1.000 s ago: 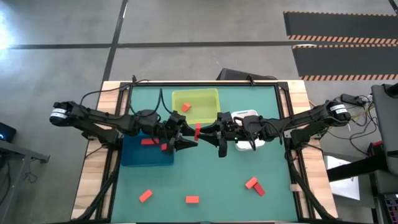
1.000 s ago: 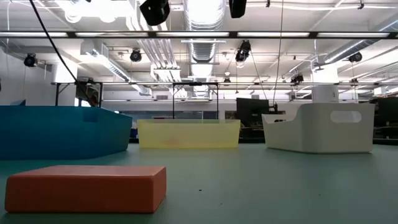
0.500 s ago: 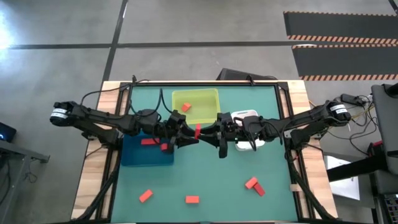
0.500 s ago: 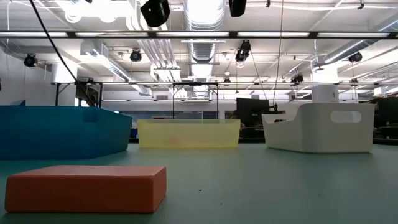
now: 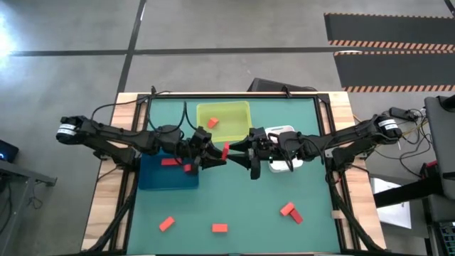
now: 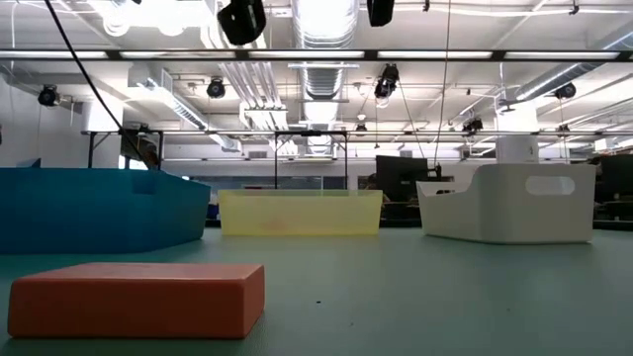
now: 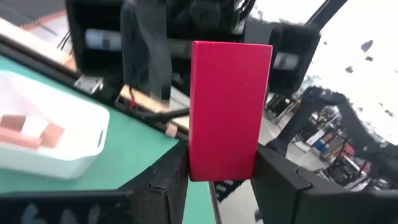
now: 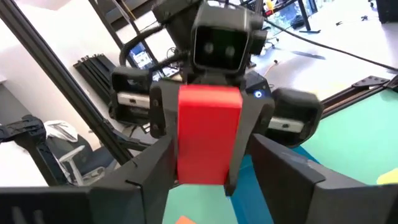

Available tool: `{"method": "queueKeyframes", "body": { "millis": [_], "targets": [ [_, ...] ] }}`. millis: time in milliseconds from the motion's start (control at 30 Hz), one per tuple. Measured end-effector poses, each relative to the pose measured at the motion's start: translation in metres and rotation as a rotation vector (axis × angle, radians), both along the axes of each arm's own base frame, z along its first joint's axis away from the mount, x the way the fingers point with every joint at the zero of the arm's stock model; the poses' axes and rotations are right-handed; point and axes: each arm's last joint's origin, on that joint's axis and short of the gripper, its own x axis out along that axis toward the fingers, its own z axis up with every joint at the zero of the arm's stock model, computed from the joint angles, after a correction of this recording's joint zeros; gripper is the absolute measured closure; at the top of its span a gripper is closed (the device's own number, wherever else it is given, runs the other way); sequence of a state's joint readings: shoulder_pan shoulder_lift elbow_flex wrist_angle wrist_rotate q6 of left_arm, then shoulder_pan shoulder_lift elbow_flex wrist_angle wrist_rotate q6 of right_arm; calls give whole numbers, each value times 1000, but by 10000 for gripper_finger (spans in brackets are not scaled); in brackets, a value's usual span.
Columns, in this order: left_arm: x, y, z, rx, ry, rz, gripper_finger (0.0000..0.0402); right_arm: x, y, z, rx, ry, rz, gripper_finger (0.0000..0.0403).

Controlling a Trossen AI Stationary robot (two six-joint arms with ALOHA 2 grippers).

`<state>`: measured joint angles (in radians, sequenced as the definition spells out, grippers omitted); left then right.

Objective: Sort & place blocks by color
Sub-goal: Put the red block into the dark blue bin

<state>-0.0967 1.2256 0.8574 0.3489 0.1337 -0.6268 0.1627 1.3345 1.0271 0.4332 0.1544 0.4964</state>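
A red bar block (image 5: 225, 148) hangs in the air over the table's middle, between my two grippers. My left gripper (image 5: 216, 156) comes from the left and is shut on it. My right gripper (image 5: 240, 152) comes from the right and is open. Its fingers (image 8: 283, 174) stand on either side of the red bar (image 8: 208, 134), apart from it. Red blocks (image 5: 170, 162) lie in the blue tray (image 5: 153, 181). One orange block lies in the yellow-green tray (image 5: 234, 114). Tan blocks (image 7: 31, 127) lie in the white tray (image 7: 68, 155). My left gripper pinches the red bar between its two fingers (image 7: 168, 183) at one end (image 7: 221, 165), on two opposite sides. The fingers come roughly level from the table's left. The bar is lifted clear of the table, and its free end sticks out past the fingertips.
Loose red and orange blocks lie on the green mat near the front edge, at the left (image 5: 167, 223), in the middle (image 5: 220, 228) and at the right (image 5: 290, 211). One block (image 6: 138, 297) fills the low view's foreground. The white tray (image 5: 283, 160) sits under my right arm.
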Motion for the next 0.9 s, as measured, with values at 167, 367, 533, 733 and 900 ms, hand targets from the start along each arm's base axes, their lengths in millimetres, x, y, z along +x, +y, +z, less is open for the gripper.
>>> {"method": "queueKeyframes", "body": {
  "millis": [167, 367, 533, 733, 900],
  "targets": [
    [-12, 1, -2, -12, 109, 2, 271, -12, -2, 10, 8, 19, -1, 188],
    [-37, 3, -2, -1, 259, 4, 269, -28, -5, 19, 8, 54, -9, 192],
    [-59, 5, -6, -1, 471, 8, 269, -33, -6, 23, 7, 54, -34, 195],
    [-84, 6, -8, 82, 841, -9, 268, -33, -7, 22, 8, 56, -41, 195],
    [-99, 8, -16, 188, 1107, -60, 268, -32, -7, 21, 6, 61, -52, 195]
  ]
}}
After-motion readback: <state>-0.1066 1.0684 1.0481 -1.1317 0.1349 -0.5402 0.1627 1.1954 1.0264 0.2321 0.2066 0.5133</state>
